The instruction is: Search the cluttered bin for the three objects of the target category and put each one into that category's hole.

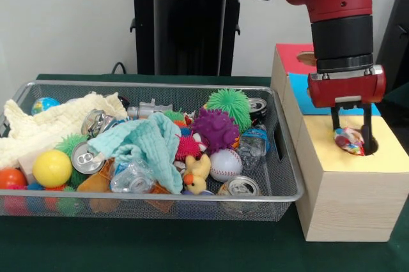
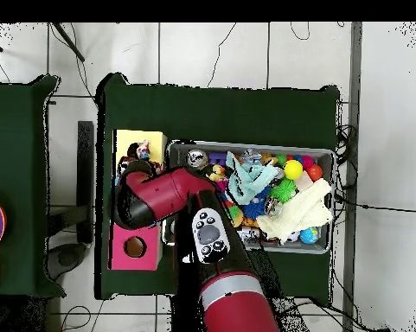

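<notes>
Front view shows the tool (image 1: 350, 136) lowered at the yellow section's hole (image 1: 364, 144) in the wooden box (image 1: 348, 202), its two fingers straddling a small crumpled multicoloured object (image 1: 348, 140) that sits at the hole's rim, so the tool looks clenched on it. To do this step well, I judge the object should be centred over the opening before the fingers part, since it seems to lie toward the left edge of the hole and could catch on the rim or roll onto the yellow top. A straight lift afterward would keep the fingers clear of the wood. Left of the box, touching it or just beside it, stands the wire bin (image 1: 281, 157), crowded with balls, cans, cloths and spiky toys. Both rest on a dark green table (image 1: 192, 246). Overhead, the table (image 2: 220, 104) stands on a pale tiled floor (image 2: 384, 130), with cables trailing around it and a second green surface (image 2: 21, 173) to the left.
</notes>
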